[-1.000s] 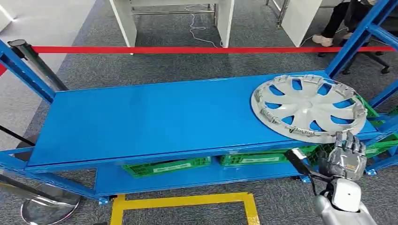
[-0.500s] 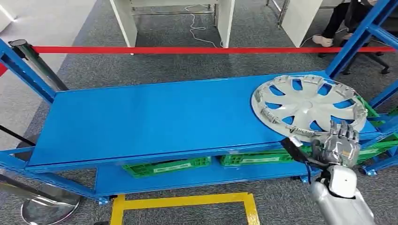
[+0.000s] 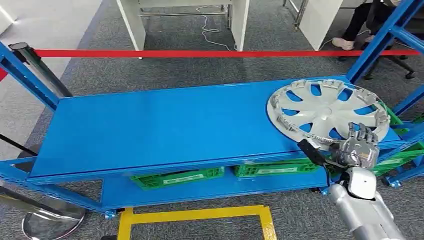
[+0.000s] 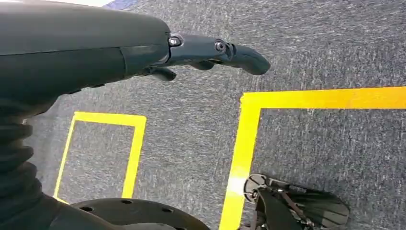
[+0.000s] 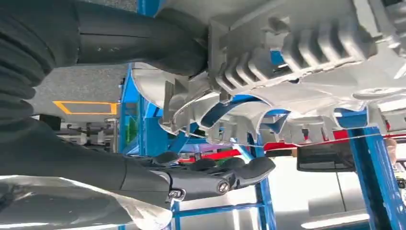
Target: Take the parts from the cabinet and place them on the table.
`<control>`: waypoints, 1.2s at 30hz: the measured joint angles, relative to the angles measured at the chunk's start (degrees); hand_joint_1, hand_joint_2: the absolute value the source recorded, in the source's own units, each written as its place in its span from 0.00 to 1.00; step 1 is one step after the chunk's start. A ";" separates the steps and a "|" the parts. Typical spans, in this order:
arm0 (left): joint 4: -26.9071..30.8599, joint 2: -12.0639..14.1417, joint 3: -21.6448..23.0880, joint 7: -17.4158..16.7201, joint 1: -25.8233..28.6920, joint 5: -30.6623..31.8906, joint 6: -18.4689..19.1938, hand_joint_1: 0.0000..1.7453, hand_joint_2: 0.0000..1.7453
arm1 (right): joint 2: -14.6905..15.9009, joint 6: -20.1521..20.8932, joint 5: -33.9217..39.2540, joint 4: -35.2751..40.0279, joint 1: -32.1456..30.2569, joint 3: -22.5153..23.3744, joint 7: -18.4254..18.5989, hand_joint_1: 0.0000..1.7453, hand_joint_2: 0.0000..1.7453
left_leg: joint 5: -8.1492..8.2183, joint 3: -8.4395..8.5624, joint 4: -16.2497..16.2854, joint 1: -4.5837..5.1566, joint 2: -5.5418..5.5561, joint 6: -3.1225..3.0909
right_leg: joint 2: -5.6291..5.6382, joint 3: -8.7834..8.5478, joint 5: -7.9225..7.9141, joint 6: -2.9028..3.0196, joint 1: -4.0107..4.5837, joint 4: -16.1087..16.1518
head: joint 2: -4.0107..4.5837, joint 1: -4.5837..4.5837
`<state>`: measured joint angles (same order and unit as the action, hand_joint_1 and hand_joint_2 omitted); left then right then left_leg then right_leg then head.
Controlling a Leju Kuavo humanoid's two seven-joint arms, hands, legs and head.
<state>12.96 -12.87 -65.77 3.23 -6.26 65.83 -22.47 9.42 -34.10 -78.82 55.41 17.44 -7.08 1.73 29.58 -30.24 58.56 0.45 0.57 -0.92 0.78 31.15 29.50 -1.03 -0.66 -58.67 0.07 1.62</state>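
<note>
Grey carpet floor (image 3: 150, 70), yellow tape (image 3: 195, 215), red barrier belt (image 3: 200, 53).

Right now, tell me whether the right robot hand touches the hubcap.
Touching. The right wrist view shows the thumb of the right robot hand pressed against the rim of the hubcap.

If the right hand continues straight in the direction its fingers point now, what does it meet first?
The right hand points at the silver wheel cover on the blue shelf. Its fingers already reach the near rim, so it would probably meet that rim first; whether they touch it yet is unclear.

Right hand (image 3: 361, 148) covers hubcap (image 3: 327, 114) near rim; person (image 3: 361, 20) cut off at top edge.
</note>
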 joint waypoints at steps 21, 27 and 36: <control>0.00 0.00 0.04 0.42 -0.01 0.00 0.63 0.00 1.00 | -1.71 -1.68 2.36 -2.34 1.23 -2.36 -2.27 0.00 0.00 | -0.01 -0.01 0.00 0.00 0.01 0.00 | -0.03 0.00 -0.03 -0.01 0.00 -0.01 | 0.00 0.00; 0.00 0.00 0.04 0.44 0.00 0.00 0.63 0.00 1.00 | -1.90 -1.68 2.36 -2.34 1.23 -2.49 -2.27 0.00 0.00 | -0.01 -0.03 0.00 0.01 0.01 0.00 | -0.03 0.00 -0.01 -0.01 0.00 -0.01 | 0.00 0.00; 0.00 0.00 0.04 0.85 0.00 0.02 0.64 0.00 1.00 | -2.23 0.22 2.91 -1.86 1.18 -3.56 -2.01 0.00 0.00 | -0.01 -0.03 0.00 0.01 0.01 0.00 | -0.04 0.02 -0.01 -0.01 0.00 -0.01 | 0.00 0.00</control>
<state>12.96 -12.87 -65.72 4.09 -6.26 65.85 -21.83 7.19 -33.88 -75.91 53.55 18.62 -10.65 -0.28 29.57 -30.27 58.56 0.46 0.58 -0.93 0.74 31.17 29.49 -1.03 -0.67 -58.68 0.07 1.62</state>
